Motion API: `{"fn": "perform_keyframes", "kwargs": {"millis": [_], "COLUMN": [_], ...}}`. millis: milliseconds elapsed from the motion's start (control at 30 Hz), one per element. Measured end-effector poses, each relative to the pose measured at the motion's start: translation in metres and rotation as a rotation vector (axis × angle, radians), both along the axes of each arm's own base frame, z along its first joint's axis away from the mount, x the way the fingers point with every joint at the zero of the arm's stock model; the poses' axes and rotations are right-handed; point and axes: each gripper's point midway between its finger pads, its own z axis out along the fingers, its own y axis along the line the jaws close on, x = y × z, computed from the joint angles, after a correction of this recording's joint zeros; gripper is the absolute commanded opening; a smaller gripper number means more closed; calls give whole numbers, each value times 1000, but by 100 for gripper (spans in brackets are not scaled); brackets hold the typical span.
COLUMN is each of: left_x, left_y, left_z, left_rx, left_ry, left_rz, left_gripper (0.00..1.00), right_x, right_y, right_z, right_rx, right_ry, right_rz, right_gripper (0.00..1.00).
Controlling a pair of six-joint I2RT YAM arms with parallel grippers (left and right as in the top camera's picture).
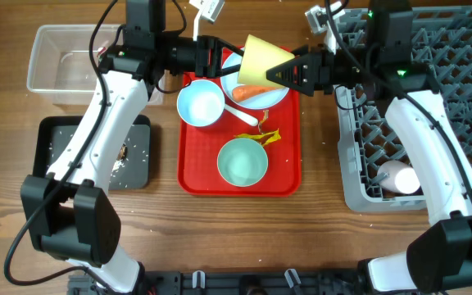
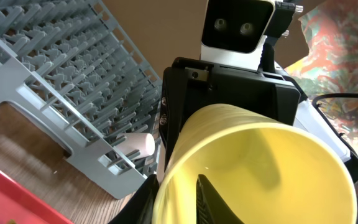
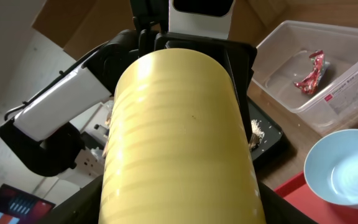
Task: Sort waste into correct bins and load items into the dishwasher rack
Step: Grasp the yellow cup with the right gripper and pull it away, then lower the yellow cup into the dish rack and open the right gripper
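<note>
The yellow cup (image 1: 260, 59) lies sideways in the air between both grippers. Its base is clamped in the right gripper (image 1: 283, 72) and its rim is straddled by the left gripper (image 1: 228, 54), though whether that one presses I cannot tell. I judge this a handover: next the left must let go fully, and the right must carry the cup to the dishwasher rack (image 1: 457, 74) behind it.

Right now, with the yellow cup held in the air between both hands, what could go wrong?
1. The left hand has a finger inside the yellow cup; pulling the right hand away toward the dishwasher rack now could snag the cup or twist it loose.
2. The cup hangs over the red tray; a slip would likely drop it onto the pale blue plate and carrot.
</note>
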Motion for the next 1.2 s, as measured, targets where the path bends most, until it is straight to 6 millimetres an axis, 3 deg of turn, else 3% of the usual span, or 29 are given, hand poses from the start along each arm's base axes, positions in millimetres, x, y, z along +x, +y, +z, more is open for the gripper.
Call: {"fn": "perform_keyframes", "kwargs": {"millis": [333,467,600,700,767,833,933,1067,1200], "left_x": [4,0,0,0,3,10,21,26,22], "left_y": [-1,0,0,0,0,3,17,40,51], "left_z": [-4,-1,-1,-1,-7,-25,-66,-113,-140], "left_rx": [16,0,-2,-1,24,104,299,566,770], "left_ry": [3,5,6,4,25,98,213,277,263], "left_rz": [20,-2,-5,-3,24,102,264,436,526], "left_gripper": [20,20,22,27,33,39,43,45,49], "right_x": [2,14,16,18,19,18,-3,1,-12], "right_y": [-22,-40,-43,-48,-57,-71,-108,-149,-214], "right_z": [-8,-18,-23,-41,-67,-90,-121,-110,-104], "right_rx": [-3,-41,-60,-131,-248,-378,-635,-724,-784], "right_ry": [60,83,104,188,275,340,493,513,626], "right_rz": [-40,-124,-148,-208,-293,-379,-511,-642,-807], "right_gripper": [60,60,59,59,60,61,61,60,61]}}
